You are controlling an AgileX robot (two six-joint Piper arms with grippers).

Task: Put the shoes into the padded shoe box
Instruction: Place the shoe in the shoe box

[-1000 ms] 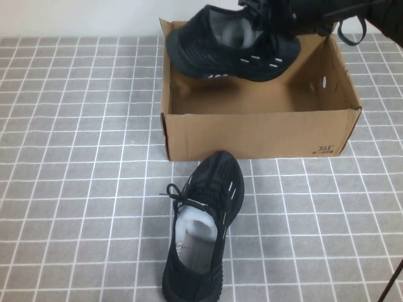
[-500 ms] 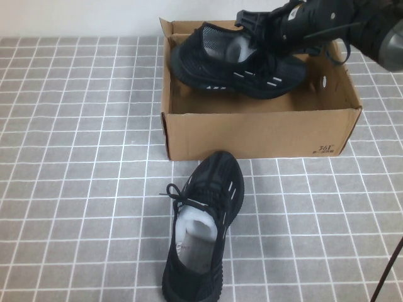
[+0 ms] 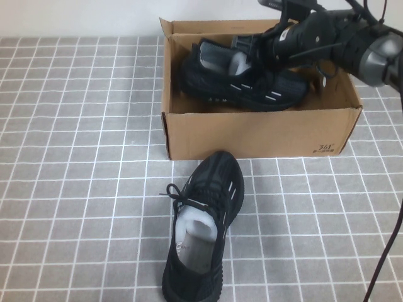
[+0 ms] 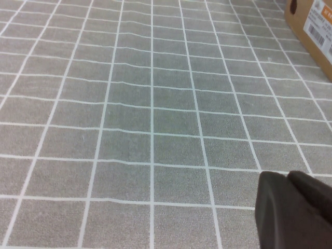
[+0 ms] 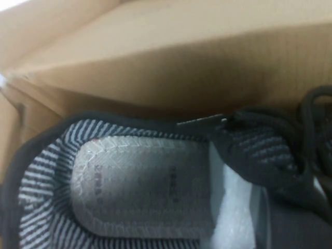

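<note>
Plain brown corrugated cardboard box [image 3: 252, 132], open top, is the landmark. Black knit sneaker with white dash stripes [image 3: 242, 82] sits inside it, lying lengthwise along the box, heel toward the box's left wall. Right gripper [image 3: 267, 47] is over the box's back-right part, at that sneaker's laces; finger state unclear. Second black knit sneaker [image 3: 203, 229] lies on the grey tiled mat [image 3: 75, 189] just in front of the box, toe pointing at the front wall, white paper stuffing visible. Left gripper not in frame.

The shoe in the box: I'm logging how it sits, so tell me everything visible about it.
The shoe in the box is a black knit sneaker with black laces, short white dashes along its side, a grey striped lining and white paper stuffing. It lies lengthwise inside the cardboard shoe box, toe toward the robot's right, opening tilted up. The right gripper reaches in at its tongue. The left gripper stays over the tiled table, apart.
</note>
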